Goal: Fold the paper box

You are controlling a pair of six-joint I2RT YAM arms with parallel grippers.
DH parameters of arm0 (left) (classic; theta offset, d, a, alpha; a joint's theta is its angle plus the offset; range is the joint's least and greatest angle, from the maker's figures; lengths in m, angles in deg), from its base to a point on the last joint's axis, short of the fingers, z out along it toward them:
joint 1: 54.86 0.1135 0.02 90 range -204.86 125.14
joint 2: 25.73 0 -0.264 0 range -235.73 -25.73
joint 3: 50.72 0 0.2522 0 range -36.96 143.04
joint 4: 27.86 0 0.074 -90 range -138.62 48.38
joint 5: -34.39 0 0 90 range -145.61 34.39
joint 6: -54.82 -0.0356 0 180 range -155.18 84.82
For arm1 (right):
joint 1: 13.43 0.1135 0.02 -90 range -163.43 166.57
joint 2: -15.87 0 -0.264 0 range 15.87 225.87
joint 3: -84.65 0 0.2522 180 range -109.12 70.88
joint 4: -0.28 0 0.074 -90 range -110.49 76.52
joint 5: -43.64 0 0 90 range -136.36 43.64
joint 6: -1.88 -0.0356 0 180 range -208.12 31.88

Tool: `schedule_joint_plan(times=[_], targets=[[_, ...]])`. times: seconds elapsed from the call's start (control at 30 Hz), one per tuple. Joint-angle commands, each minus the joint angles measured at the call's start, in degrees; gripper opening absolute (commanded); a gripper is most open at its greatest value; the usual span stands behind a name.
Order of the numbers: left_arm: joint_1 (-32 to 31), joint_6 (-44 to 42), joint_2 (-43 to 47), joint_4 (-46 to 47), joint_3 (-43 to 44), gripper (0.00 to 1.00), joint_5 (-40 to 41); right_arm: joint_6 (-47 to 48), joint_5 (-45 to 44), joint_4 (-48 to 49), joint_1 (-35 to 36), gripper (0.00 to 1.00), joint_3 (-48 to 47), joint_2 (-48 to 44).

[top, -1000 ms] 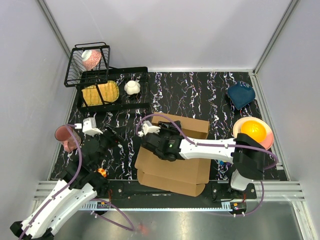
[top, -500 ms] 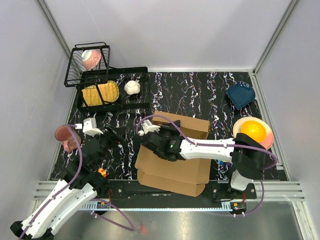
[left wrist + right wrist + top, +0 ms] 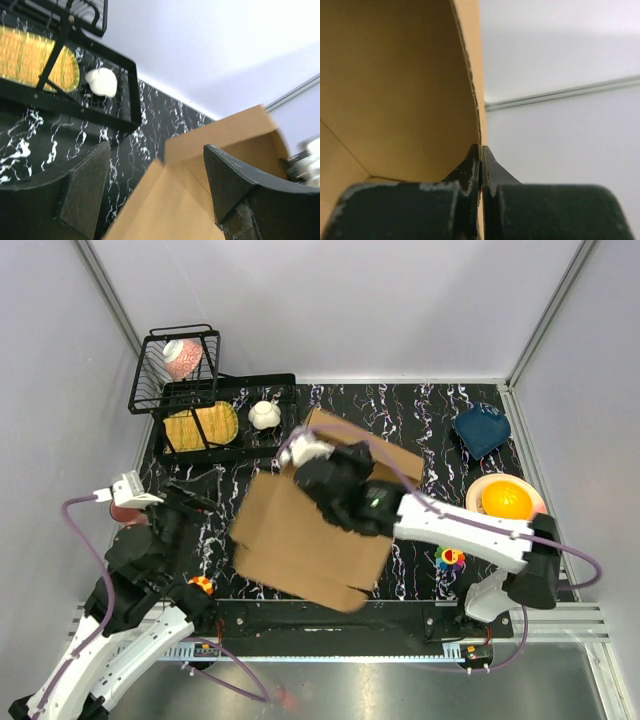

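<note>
1. The right gripper (image 3: 480, 155) has its jaws squeezed shut on a thin wall of the paper box (image 3: 300, 540), at the box's far end.
2. The left gripper (image 3: 156, 155) has its jaws wide apart and holds nothing. The box is just in front of it, with a small gap.
3. The box is in the middle of the table (image 3: 420, 410), tilted. Its long side runs from far right to near left.
4. Its far corner is near the black rack (image 3: 232, 451). Its near edge reaches the table's front edge. A colourful toy lies to the right, between the box and the pink plate (image 3: 538, 510).
</note>
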Motion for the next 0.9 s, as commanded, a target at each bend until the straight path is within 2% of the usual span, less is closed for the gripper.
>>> schedule_joint_plan(times=[0.0, 0.03, 0.07, 0.1, 0.13, 0.17, 0.23, 0.3, 0.33, 0.5, 0.53, 0.67, 0.73, 0.87], targets=[[0.2, -4.2, -0.6, 1.8, 5.6, 0.78, 3.0, -23.5, 8.9, -24.3, -9.3, 0.00, -19.1, -6.4], [0.3, -4.5, -0.6, 1.9, 6.6, 0.77, 3.0, -35.4, 13.2, -29.5, -12.5, 0.00, -21.8, -6.6], [0.2, -4.7, -0.6, 1.9, 7.2, 0.77, 3.0, -40.8, 24.0, -36.0, -16.0, 0.00, -24.4, -7.3], [0.2, -4.9, -0.4, 2.0, 7.8, 0.77, 2.9, -44.6, 29.3, -36.8, -23.6, 0.00, -23.6, -8.4], [0.2, -4.9, -0.2, 1.9, 8.7, 0.77, 2.9, -50.1, 34.0, -36.3, -26.7, 0.00, -22.1, -11.8], [0.2, -4.8, -0.1, 1.9, 9.0, 0.77, 2.7, -52.9, 42.2, -34.8, -29.9, 0.00, -17.8, -13.3], [0.2, -4.6, 0.6, 2.1, 9.7, 0.77, 2.6, -61.4, 48.0, -33.8, -36.5, 0.00, -13.3, -16.5], [0.2, -4.6, 1.1, 2.3, 10.1, 0.77, 3.1, -66.8, 54.4, -33.2, -39.6, 0.00, -7.1, -18.2], [0.2, -4.6, 1.1, 2.5, 10.2, 0.77, 3.4, -71.9, 56.0, -32.7, -41.7, 0.00, -5.1, -18.7], [0.2, -4.2, -0.7, 2.3, 10.8, 0.73, 3.6, -88.6, 62.4, -28.3, -42.2, 0.00, 9.8, -20.9], [0.2, -3.9, -0.8, 2.2, 10.5, 0.71, 3.2, -95.4, 63.1, -27.6, -42.2, 0.00, 11.6, -21.0], [0.2, -2.2, -2.4, 4.1, 7.9, 0.69, -1.4, -111.2, 69.2, -18.9, -42.2, 0.00, 25.1, -24.2], [0.2, -1.4, -2.4, 5.4, 5.9, 0.69, -3.0, -118.9, 69.5, -15.2, -42.2, 0.00, 28.4, -26.6], [0.2, 0.4, -1.5, 7.2, 3.3, 0.68, -6.2, -127.2, 65.2, -17.5, -41.3, 0.00, 29.9, -27.3]])
